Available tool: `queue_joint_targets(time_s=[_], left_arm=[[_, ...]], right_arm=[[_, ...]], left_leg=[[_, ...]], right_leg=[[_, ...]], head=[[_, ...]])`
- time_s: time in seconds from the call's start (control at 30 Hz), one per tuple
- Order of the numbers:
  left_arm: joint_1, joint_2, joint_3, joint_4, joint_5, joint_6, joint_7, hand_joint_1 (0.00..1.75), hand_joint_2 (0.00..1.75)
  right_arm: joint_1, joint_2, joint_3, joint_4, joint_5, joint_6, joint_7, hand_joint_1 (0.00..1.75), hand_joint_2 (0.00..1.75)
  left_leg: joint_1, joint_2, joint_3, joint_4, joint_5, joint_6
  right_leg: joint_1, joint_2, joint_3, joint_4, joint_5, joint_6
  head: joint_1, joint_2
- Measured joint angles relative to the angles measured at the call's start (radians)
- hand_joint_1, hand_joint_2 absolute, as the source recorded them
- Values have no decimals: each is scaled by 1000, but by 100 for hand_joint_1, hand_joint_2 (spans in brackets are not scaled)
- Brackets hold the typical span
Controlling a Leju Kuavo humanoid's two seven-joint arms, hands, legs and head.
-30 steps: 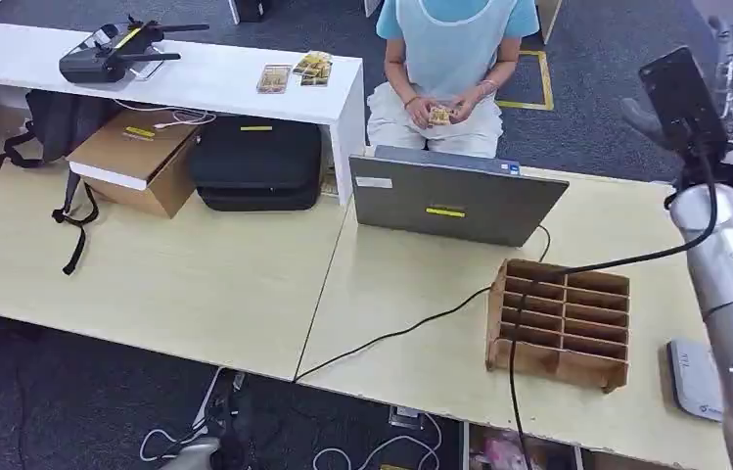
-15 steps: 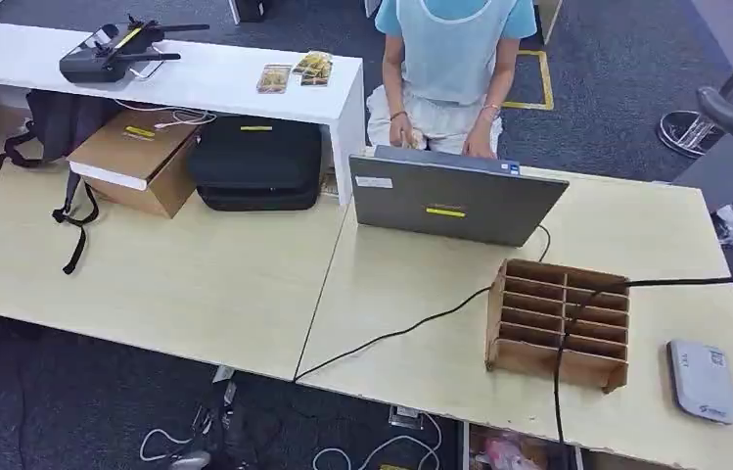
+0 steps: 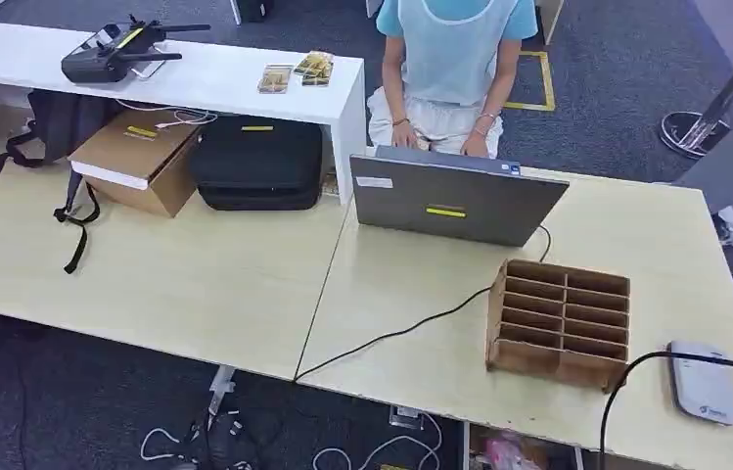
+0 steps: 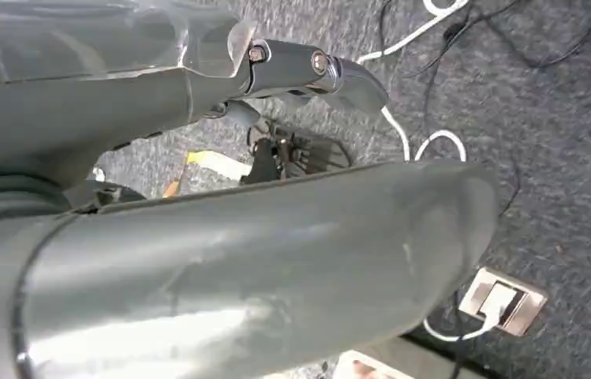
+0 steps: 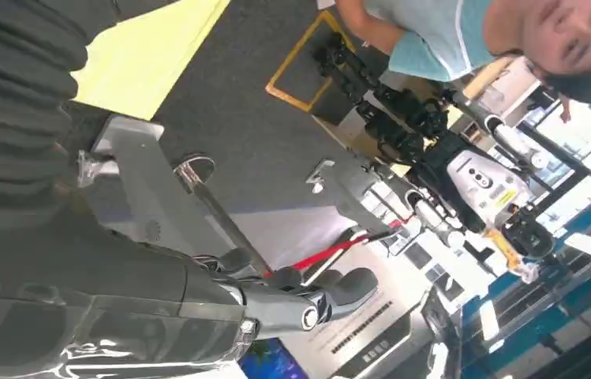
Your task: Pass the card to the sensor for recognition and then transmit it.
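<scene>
Pale wooden counter [image 3: 196, 284] across the head view, carrying a grey laptop [image 3: 455, 201], a wooden slotted rack [image 3: 558, 323] and, near the robot's right-hand corner, a flat white sensor [image 3: 703, 382] just beside the rack. Black cable [image 3: 411, 328] trailing over the counter's near edge. Behind the laptop, a seated person [image 3: 455, 49] with both hands low at the keyboard side. Further back, a white bench [image 3: 215, 78] with small yellowish card packs [image 3: 311, 67] on top.

Right hand [image 5: 158, 308] raised well off the counter, aimed out across the room towards the person; fingers [image 5: 351, 284] loosely apart, slightly curled, nothing visible between them. Left hand [image 4: 221, 260] hanging over carpet and loose floor wiring, fingers [image 4: 339, 75] stretched out, likewise holding nothing.

No card to be seen in either hand or on the sensor; likeliest it is with the person, though too hidden to see.

Judged step: the very end, the empty right hand drawing back, with recognition and hand-over both done.

Next move, as a judgement: bring the empty right hand back to rest at the counter's right side, keeping wrist and cable away from the rack.
</scene>
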Motion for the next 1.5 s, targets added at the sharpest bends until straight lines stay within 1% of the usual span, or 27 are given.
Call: queue_joint_targets(time_s=[0.03, 0.1, 0.13, 0.23, 0.33, 0.4, 0.43, 0.53, 0.57, 0.67, 0.73, 0.83, 1.0, 1.1, 1.3, 1.37, 1.5], left_arm=[[9, 3, 0, 0, 5, -1, 0, 0, 0], [29, 10, 2, 0, 16, -2, 0, 0, 0], [36, 13, 4, 0, 21, -2, 0, 0, 0], [57, 21, 10, 0, 32, -4, 0, 0, 0], [77, 24, 15, 0, 38, -5, 0, 0, 0], [87, 27, 19, 0, 43, -8, 0, 0, 0], [90, 30, 24, 0, 45, -10, 0, 0, 0], [98, 34, 32, 0, 46, -14, 0, 0, 0], [102, 36, 33, 0, 46, -15, 0, 0, 0], [109, 40, 40, 0, 44, -18, 0, 0, 0], [109, 40, 43, 0, 42, -18, 0, 0, 0], [109, 40, 48, 0, 38, -14, 0, 0, 0], [109, 39, 50, -1, 23, -10, 0, 0, 0], [105, 39, 53, -2, 11, -8, 0, 0, 0], [102, 34, 56, -2, -3, -4, 0, 0, 0], [102, 34, 57, -2, -6, -4, 0, 0, 0], [102, 34, 58, -2, -7, -4, 0, 0, 0]], right_arm=[[47, -17, -19, -42, 14, -3, -3, 0, 175], [167, -42, -82, -145, 66, -11, -11, 0, 175], [213, -46, -107, -183, 94, -12, -16, 0, 175], [405, -54, -216, -337, 226, -5, -25, 0, 175], [583, -54, -314, -461, 318, 1, -35, 0, 175], [687, -35, -361, -533, 410, 0, -38, 0, 175], [731, -14, -378, -567, 466, 0, -33, 0, 175], [835, 49, -391, -649, 593, -2, -6, 0, 175], [859, 64, -391, -668, 614, -2, -1, 0, 175], [906, 107, -397, -719, 673, 7, 19, 0, 175], [929, 126, -397, -741, 710, 23, 27, 0, 175], [942, 146, -393, -758, 754, 42, 40, 0, 175], [956, 169, -375, -784, 844, 95, 90, 0, 175], [959, 176, -361, -790, 862, 114, 110, 0, 175], [954, 180, -335, -789, 869, 153, 124, 0, 175], [951, 179, -328, -787, 864, 176, 133, 0, 175], [945, 177, -318, -783, 854, 184, 136, 0, 175]], left_leg=[[0, 0, 0, 0, 0, 0], [0, -1, -1, 0, -1, 1], [0, 0, -1, 0, -2, 1], [0, -1, -1, 0, -3, 2], [0, -2, -2, -1, -3, 2], [0, -1, -2, -2, -4, 1], [0, 0, -2, -2, -4, 0], [0, 0, -1, -2, -4, 0], [0, 0, -1, -2, -4, 0], [1, 2, 0, -2, -4, 0], [1, 2, 0, -2, -4, 0], [1, 2, 0, -2, -4, 0], [1, 3, 0, -2, -4, 0], [1, 3, 0, -2, -4, 0], [1, 3, 0, -2, -4, 0], [1, 3, 0, -2, -4, 0], [1, 3, 0, -2, -4, 0]], right_leg=[[0, 0, 0, 0, 0, 0], [0, 0, 0, 0, -1, 1], [0, 0, 0, 0, -2, 1], [0, -1, 0, -1, -3, 1], [0, -2, 0, -1, -4, 1], [0, -1, 0, -1, -5, 0], [0, -1, 0, -1, -5, 0], [1, 0, 0, -1, -5, 0], [0, 0, 0, 0, -5, 0], [1, 1, 0, 0, -4, 0], [1, 1, 0, 0, -4, 0], [1, 2, 0, -1, -4, -1], [1, 2, 0, -1, -4, -1], [1, 2, 0, -1, -4, -1], [1, 3, 0, 0, -4, -1], [1, 3, 0, 0, -4, -1], [1, 3, 0, 0, -4, -1]], head=[[0, 0], [0, 0], [0, 0], [0, 0], [0, 0], [0, 0], [0, 0], [0, 0], [0, 0], [0, 0], [0, 0], [0, 0], [0, 0], [0, 0], [0, 0], [0, 0], [0, 0]])
